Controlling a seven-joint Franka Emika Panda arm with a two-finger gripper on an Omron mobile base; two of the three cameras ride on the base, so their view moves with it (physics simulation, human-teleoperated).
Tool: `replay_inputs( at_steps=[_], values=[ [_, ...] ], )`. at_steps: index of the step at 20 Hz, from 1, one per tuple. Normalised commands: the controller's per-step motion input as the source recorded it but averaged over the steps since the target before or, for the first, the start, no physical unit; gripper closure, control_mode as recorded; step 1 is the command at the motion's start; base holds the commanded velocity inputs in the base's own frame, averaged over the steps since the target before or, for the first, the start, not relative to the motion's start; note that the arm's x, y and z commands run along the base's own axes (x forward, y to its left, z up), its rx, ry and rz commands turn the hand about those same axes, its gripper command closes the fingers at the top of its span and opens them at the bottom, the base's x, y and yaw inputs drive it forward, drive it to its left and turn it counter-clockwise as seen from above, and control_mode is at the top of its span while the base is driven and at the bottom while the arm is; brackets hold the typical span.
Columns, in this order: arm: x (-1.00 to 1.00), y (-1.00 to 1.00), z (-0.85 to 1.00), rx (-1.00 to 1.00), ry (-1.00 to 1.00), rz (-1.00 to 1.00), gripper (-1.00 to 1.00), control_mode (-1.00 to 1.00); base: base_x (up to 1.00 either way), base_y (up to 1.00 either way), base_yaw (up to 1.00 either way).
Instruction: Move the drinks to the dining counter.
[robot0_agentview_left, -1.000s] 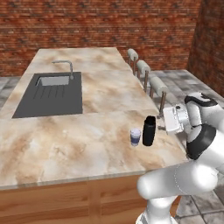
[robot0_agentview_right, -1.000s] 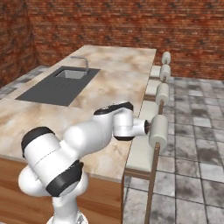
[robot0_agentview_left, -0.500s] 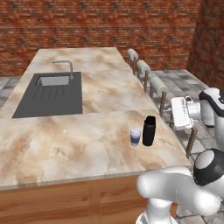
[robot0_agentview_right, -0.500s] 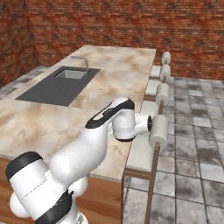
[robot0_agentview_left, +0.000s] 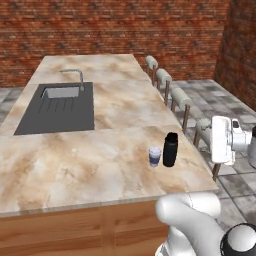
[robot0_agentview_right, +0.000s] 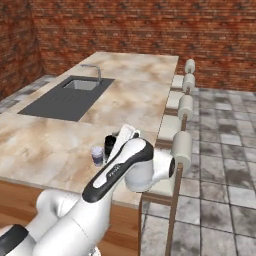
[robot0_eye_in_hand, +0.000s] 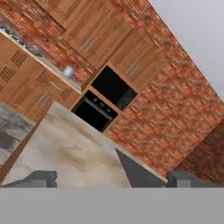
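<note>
The gripper (robot0_eye_in_hand: 111, 179) stands wide open with nothing between its jaws; in the hand view the two grey fingertips (robot0_eye_in_hand: 39, 178) sit far apart at the bottom, touching nothing, and the bare marble runs between them. That view, rolled to one side, looks along the dining counter (robot0_eye_in_hand: 74, 153) toward wood cabinets (robot0_eye_in_hand: 100, 33) and a black built-in oven (robot0_eye_in_hand: 94, 113) set in the brick wall (robot0_eye_in_hand: 175, 113).

From the left base camera, the white hand (robot0_agentview_left: 222, 140) hangs off the stool side of the dining counter (robot0_agentview_left: 65, 165), apart from the drinks. The tall black bottle (robot0_agentview_left: 170, 149) stands upright near that edge, with the small white cup with a blue band (robot0_agentview_left: 155, 156) just beside it. Further along the top lie the dark sink (robot0_agentview_left: 57, 107) and its faucet (robot0_agentview_left: 75, 77), and padded stools (robot0_agentview_left: 172, 92) line the right side.

The right base camera shows the white cup (robot0_agentview_right: 97, 156) and only the black bottle's (robot0_agentview_right: 109, 146) upper part, the rest hidden behind the arm. The stools (robot0_agentview_right: 182, 145) are seen end on.
</note>
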Motion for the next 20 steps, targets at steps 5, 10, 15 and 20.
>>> replay_inputs(
  at_steps=[5, 10, 15, 20],
  values=[
    [-0.82, 0.00, -0.32, -0.04, -0.60, 0.03, -1.00, -1.00, 0.00, 0.00, 0.00],
    [-0.72, 0.07, -0.30, -0.06, -0.62, 0.02, -1.00, -1.00, 0.00, 0.00, 0.00],
    [-0.17, 0.05, -0.02, -0.01, -0.21, 0.01, -1.00, -1.00, 0.00, 0.00, 0.00],
    [0.00, 0.00, 0.00, 0.00, 0.00, 0.00, -1.00, 1.00, -0.31, -0.21, 0.00]
  ],
)
